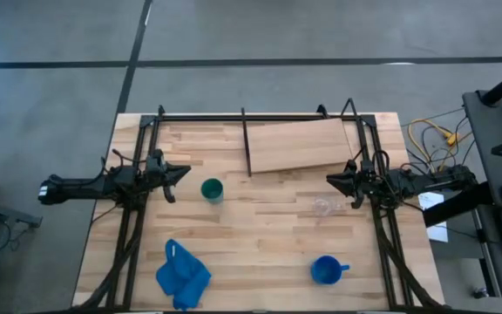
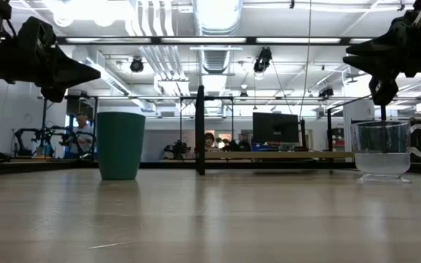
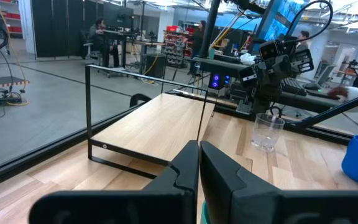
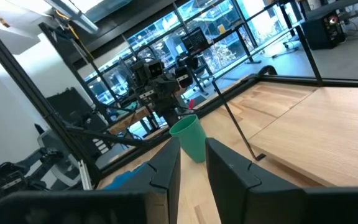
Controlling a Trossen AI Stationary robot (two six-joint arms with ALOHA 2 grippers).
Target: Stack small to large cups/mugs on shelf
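Note:
The dark green cup (image 1: 212,189) stands upright on its base on the tabletop, just right of my left gripper (image 1: 181,173), which hovers above the table with its fingers shut and touches nothing. The clear glass cup (image 1: 323,207) stands upright slightly nearer than my right gripper (image 1: 331,180), which hovers with a narrow gap between its fingers. The bright blue mug (image 1: 326,269) sits near the table's near edge, handle pointing right. The shelf (image 1: 299,146) is a pale wood board lying at the far side between black rods.
A crumpled blue cloth (image 1: 181,275) lies near the table's near-left corner. A black rod frame (image 1: 244,139) edges the shelf and runs along the table's far side. Bare tabletop lies between the green cup and the glass cup. People sit in the room beyond.

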